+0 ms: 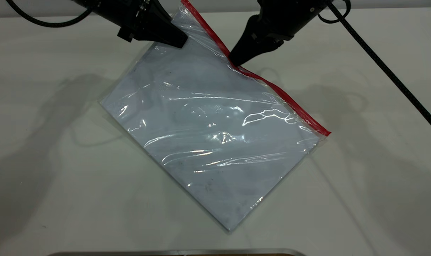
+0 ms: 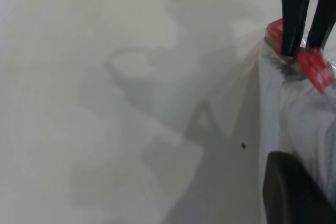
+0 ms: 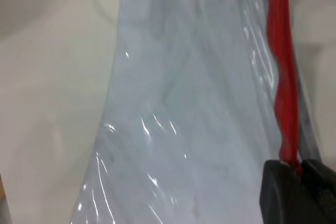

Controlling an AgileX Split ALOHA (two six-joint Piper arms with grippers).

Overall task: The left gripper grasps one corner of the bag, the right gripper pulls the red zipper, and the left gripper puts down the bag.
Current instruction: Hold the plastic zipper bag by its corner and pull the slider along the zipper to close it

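Observation:
The bag (image 1: 215,135) lies diagonally on the white table, with its far corner raised. The red zipper (image 1: 272,89) runs along its right long edge. My left gripper (image 1: 180,41) is shut on the bag's far short edge near that raised corner. One of its fingers (image 2: 291,192) shows in the left wrist view beside the bag (image 2: 294,119). My right gripper (image 1: 235,61) is shut on the red zipper about a third of the way along from the far end. The right wrist view shows the red zipper (image 3: 281,61) running into the closed jaws of my right gripper (image 3: 300,167).
The white table (image 1: 41,142) surrounds the bag. The right arm's braided cable (image 1: 389,71) crosses the right side above the table. A metal edge (image 1: 173,252) shows at the near border. The right gripper's fingers (image 2: 294,14) also show in the left wrist view.

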